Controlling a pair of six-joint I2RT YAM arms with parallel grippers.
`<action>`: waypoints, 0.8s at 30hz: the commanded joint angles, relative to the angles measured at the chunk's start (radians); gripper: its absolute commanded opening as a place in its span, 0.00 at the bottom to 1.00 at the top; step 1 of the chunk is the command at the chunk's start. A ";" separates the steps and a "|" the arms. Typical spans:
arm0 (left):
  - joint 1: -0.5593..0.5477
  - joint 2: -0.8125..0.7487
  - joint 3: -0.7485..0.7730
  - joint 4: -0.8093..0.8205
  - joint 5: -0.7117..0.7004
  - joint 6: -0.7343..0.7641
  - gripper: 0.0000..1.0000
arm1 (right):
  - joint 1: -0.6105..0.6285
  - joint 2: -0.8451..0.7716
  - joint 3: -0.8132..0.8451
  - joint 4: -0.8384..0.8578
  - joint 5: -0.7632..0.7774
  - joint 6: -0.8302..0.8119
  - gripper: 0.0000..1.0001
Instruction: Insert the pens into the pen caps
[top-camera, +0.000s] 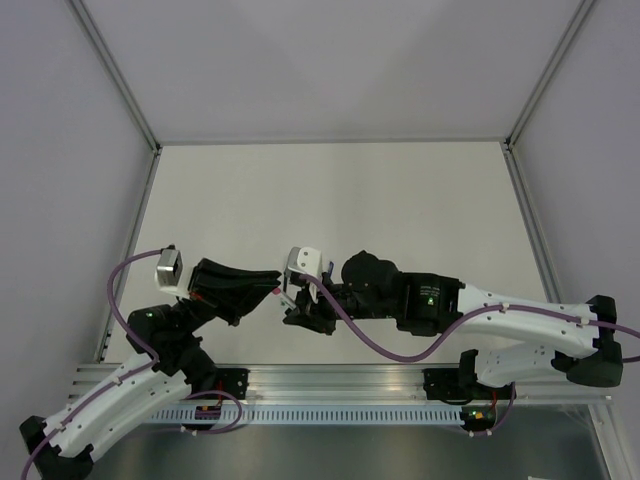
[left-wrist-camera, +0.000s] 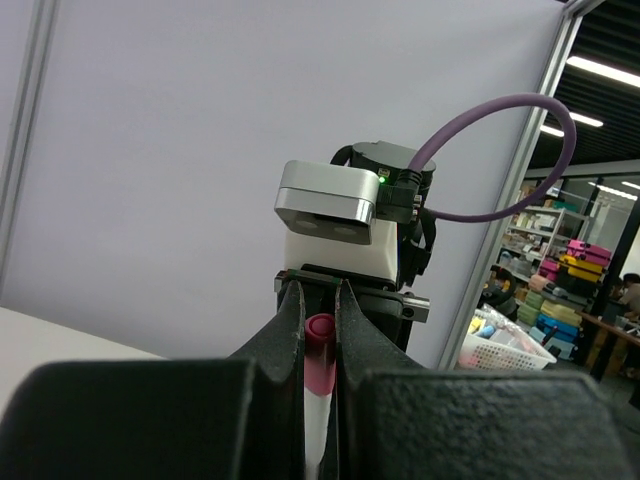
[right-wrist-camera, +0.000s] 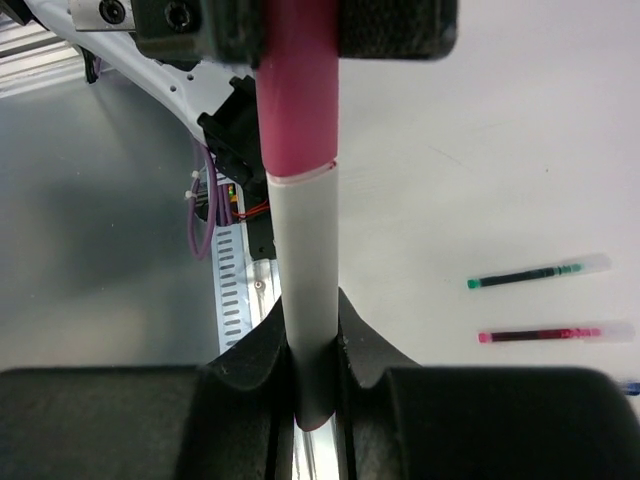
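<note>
- Arms meet high over the near part of the worktop (top-camera: 330, 200). The left reaches in from its side and the right stretches across from the other. Forearms near level, claws tip to tip.
- Left claw (top-camera: 272, 287) is pinched almost fully together on the red section (right-wrist-camera: 295, 90) of the white pen (right-wrist-camera: 308, 290). In its wrist view a rounded red end pokes up between the fingers (left-wrist-camera: 287, 335).
- Right claw (top-camera: 290, 306) is closed to a narrow gap, clamped on the pen's white barrel, pads pressing it from both sides.
- White pen runs straight from one claw to the other, clear of the worktop. A thin seam shows where red meets white, between the two claws. Cannot tell whether the red part is a cap or part of the barrel.
- To the right claw's right, flat on the worktop and well apart from it, lies a green pen (right-wrist-camera: 535, 272). A red pen (right-wrist-camera: 545, 335) lies roughly parallel, a little nearer the claw. A sliver of a blue pen (right-wrist-camera: 632, 384) shows at the picture edge.
- To the right claw's left: slotted rail (right-wrist-camera: 232, 290) and a bundle of wires (right-wrist-camera: 200, 215) at the left arm's base.
- Straight ahead of the left claw: the right arm's wrist camera (left-wrist-camera: 325, 195), a green light (left-wrist-camera: 383, 180) and a looping purple cable (left-wrist-camera: 500, 150).
- Far off to the left claw's right: pink boxes (left-wrist-camera: 588, 250) and a white basket (left-wrist-camera: 505, 350).
</note>
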 joint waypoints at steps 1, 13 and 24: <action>-0.024 0.058 -0.090 -0.241 0.345 0.020 0.02 | -0.062 -0.024 0.202 0.424 0.110 0.066 0.00; -0.024 0.170 -0.171 0.020 0.427 -0.106 0.02 | -0.111 -0.023 0.198 0.506 0.033 0.107 0.00; -0.024 0.172 -0.153 0.043 0.471 -0.160 0.02 | -0.111 -0.057 0.173 0.549 -0.006 0.107 0.00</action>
